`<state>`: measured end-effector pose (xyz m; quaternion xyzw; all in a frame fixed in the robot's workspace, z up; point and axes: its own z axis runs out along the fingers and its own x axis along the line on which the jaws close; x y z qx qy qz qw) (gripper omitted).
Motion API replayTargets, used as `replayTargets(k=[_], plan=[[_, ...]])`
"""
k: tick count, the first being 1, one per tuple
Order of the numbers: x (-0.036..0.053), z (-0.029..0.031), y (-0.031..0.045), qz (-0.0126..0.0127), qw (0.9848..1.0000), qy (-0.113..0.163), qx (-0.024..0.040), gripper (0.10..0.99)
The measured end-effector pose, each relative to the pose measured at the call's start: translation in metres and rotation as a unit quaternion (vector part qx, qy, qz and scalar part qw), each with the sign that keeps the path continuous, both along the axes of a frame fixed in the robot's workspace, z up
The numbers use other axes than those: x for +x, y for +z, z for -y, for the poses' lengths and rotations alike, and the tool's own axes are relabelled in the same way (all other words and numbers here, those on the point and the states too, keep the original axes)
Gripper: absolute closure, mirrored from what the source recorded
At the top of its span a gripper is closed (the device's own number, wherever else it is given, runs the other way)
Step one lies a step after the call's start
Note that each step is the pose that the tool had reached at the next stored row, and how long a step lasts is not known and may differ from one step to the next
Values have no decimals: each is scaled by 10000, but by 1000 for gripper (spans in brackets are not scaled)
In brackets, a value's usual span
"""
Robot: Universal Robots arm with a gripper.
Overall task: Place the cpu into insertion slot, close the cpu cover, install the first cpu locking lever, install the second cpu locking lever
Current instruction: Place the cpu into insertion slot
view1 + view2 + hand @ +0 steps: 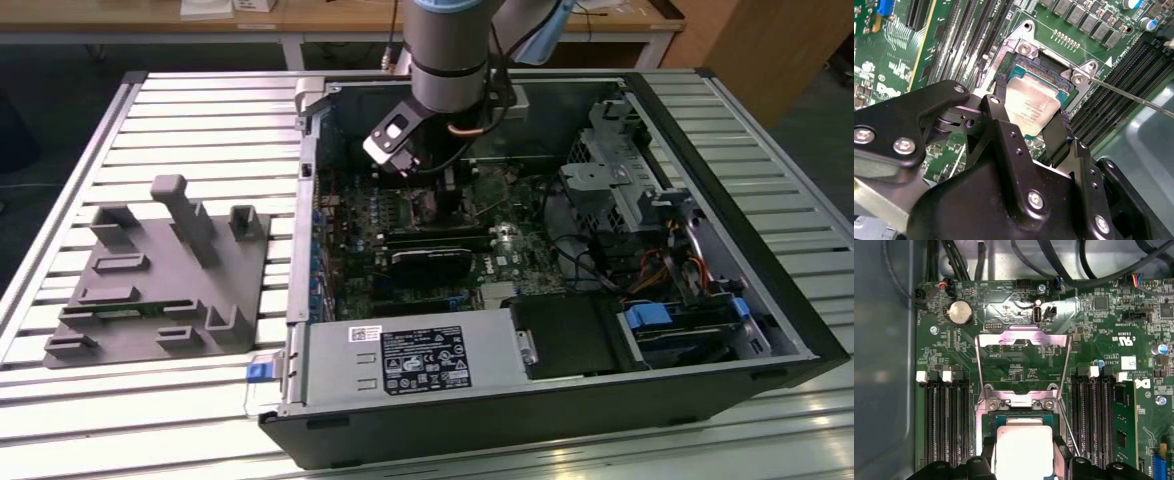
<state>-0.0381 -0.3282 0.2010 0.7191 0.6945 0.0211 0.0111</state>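
Observation:
In both wrist views the cpu, a silvery square chip, sits between my black fingers. My gripper is shut on its two opposite edges. The chip hangs right over the insertion slot, whose dark far part still shows; I cannot tell whether the chip rests in it. The cpu cover stands swung open beyond the slot. One thin wire locking lever sticks out beside the slot. In the exterior view my gripper reaches down into the open computer case.
Long black memory slots flank the socket on both sides. A drive cage and cables fill the exterior view's right of the case, with the power supply at the front. A grey fixture block lies on the slatted table.

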Motion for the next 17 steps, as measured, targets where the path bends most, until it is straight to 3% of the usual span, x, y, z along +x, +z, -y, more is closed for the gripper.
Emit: replayTargets(k=[17], plan=[[-19, -25, -77, 5, 10000, 40, 0, 549]])
